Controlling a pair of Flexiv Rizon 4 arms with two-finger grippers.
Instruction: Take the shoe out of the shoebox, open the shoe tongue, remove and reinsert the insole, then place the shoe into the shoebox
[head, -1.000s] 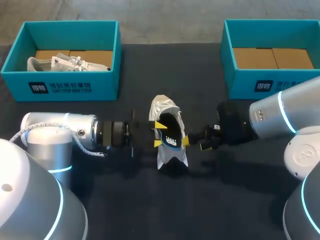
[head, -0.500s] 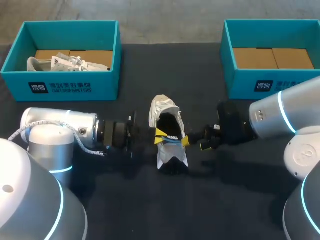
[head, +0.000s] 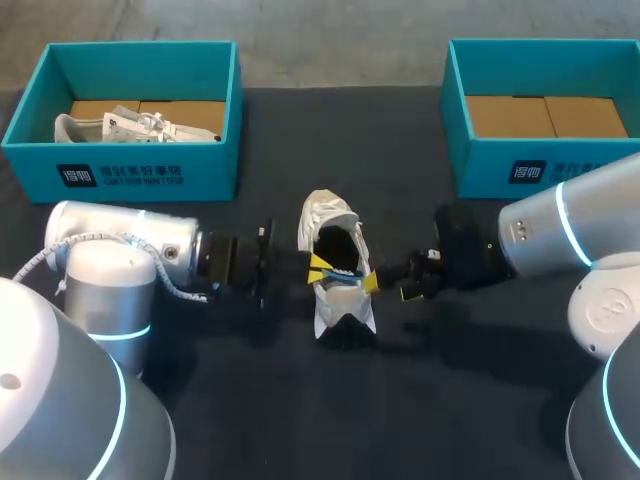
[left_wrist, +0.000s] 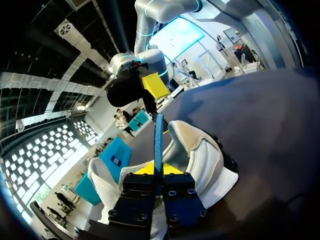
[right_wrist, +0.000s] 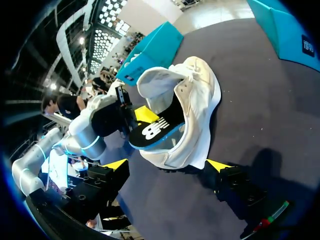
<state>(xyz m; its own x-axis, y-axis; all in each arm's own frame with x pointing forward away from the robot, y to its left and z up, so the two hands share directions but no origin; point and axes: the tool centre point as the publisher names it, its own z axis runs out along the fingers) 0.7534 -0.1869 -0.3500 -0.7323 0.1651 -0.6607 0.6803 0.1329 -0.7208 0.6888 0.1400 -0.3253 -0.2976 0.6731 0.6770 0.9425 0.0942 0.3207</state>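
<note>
Centrally in the head view, on the black cloth-covered table (head: 300, 420): white fabric sneaker (head: 338, 305), opening turned upward. Left gripper (head: 316, 270) at the sneaker's left flank, fingers pinched onto the black foam insole with blue edge (head: 335, 281), insole partly inside the opening. Right gripper (head: 389, 288) at the sneaker's right flank, fingers spread wide, one yellow tip against the sneaker's side, the other clear of it. Teal cardboard shoebox at far left (head: 200, 170), holding a second white sneaker (head: 130, 126). Teal cardboard shoebox at far right (head: 480, 170), brown cardboard floor showing. Dark label patch with white print on each front wall; wording left untranscribed.

Left wrist view: insole (left_wrist: 158, 135) seen edge-on as a thin blue strip, clamped between the closed fingers of the left gripper (left_wrist: 159, 172) and running straight ahead over the sneaker (left_wrist: 202, 160). Sneaker directly ahead of and under the fingers. One yellow tip of the right gripper beyond the sneaker.

Right wrist view: sneaker (right_wrist: 197, 95) just ahead of the right gripper (right_wrist: 167, 165), framed by the widely parted yellow tips; contact on both sides not confirmable. Insole (right_wrist: 155, 131) protruding from the opening, black face with large white logo, blue rim. Left gripper (right_wrist: 142, 116) on the far side, gripping the insole's end.
</note>
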